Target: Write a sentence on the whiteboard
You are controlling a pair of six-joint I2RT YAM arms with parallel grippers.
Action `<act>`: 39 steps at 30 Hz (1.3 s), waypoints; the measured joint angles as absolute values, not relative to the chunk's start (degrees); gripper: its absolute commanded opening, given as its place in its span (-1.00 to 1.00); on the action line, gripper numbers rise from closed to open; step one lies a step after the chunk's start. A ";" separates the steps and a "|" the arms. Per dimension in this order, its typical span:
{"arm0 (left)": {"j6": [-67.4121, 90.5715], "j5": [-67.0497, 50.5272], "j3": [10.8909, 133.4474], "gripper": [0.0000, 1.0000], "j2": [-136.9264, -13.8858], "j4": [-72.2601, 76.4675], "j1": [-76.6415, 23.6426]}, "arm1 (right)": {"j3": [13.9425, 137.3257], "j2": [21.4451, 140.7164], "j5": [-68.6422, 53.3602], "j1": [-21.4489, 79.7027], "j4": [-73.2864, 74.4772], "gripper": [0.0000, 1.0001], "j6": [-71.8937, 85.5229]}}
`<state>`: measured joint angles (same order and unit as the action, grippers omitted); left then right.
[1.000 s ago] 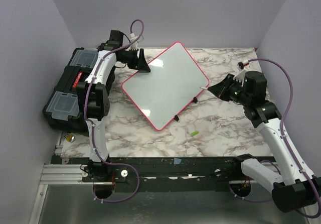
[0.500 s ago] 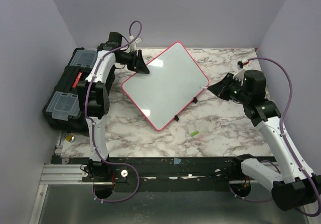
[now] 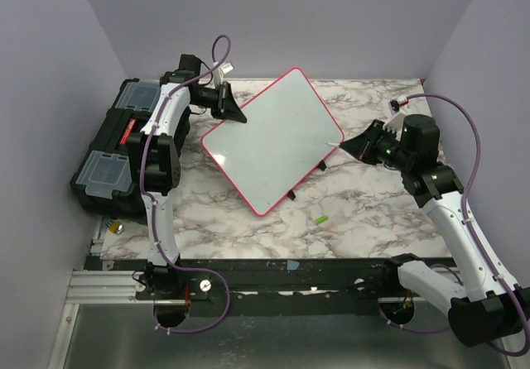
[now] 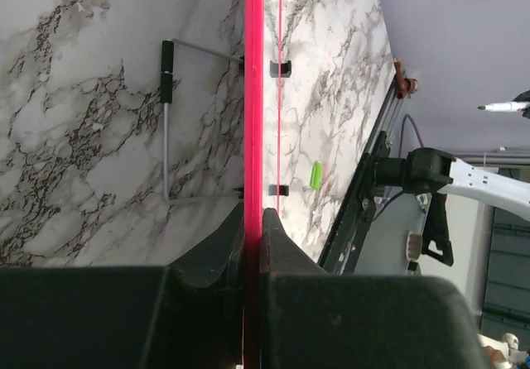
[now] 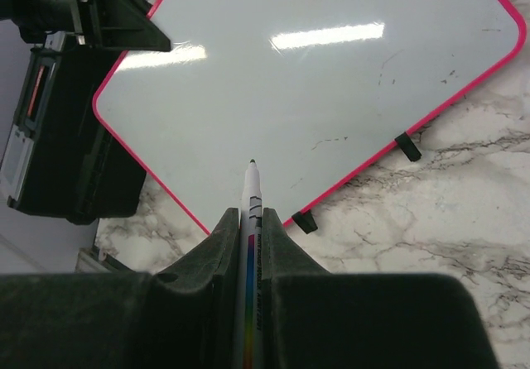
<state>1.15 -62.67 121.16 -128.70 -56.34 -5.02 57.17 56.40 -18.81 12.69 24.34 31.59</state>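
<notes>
The whiteboard (image 3: pixel 269 141) lies slanted on the marble table, with a pink rim and black clip feet. Its face is blank apart from a few faint smudges; no green sentence shows. My left gripper (image 3: pixel 235 111) is shut on its far-left rim, which runs edge-on as a pink line (image 4: pixel 253 96) between the jaws (image 4: pixel 253 220). My right gripper (image 3: pixel 354 147) is shut on a white marker (image 5: pixel 251 195), uncapped, tip pointing at the board (image 5: pixel 315 96) near its right edge. I cannot tell whether the tip touches.
A black toolbox (image 3: pixel 116 150) stands at the left table edge, beside the left arm. A small green cap (image 3: pixel 320 219) lies on the marble in front of the board. A wire stand (image 4: pixel 167 137) shows under the board. Purple walls close in on three sides.
The left wrist has turned slightly before gripping the rim, and its cable has swung. The board and right gripper have barely moved.
</notes>
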 measured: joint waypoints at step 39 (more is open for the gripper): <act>6.33 -48.82 113.51 -1.00 -116.09 -49.43 -11.44 | 53.84 74.67 -10.02 43.46 -10.02 -0.99 21.02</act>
